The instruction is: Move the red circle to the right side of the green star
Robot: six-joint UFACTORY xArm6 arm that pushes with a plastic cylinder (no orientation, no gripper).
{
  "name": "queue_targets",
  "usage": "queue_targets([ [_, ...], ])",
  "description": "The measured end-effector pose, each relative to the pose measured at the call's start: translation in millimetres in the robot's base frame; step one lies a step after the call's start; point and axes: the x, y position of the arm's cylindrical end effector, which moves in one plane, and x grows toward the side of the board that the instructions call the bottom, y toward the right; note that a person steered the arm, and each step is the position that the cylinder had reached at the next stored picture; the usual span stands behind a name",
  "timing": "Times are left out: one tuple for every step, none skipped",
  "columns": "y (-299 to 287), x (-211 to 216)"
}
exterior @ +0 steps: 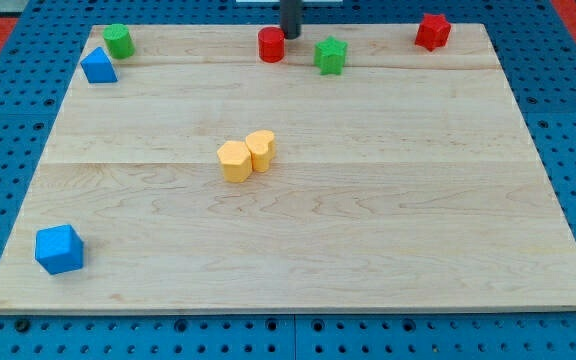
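Note:
The red circle stands near the view's top edge of the wooden board, just left of centre. The green star lies close to its right, a small gap between them. My tip is at the view's top, just above and between the two, slightly right of the red circle and not clearly touching it. The rod's upper part runs out of the view's top.
A red star is at the top right. A green cylinder and a blue triangle are at the top left. Two yellow blocks touch at the middle. A blue cube is at the bottom left. The board lies on a blue pegboard.

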Motion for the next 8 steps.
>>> queue_targets([
  [-14, 14],
  [-34, 52],
  [-61, 88],
  [-86, 91],
  [-105, 122],
  [-69, 140],
  [-28, 137],
  [3, 113],
])
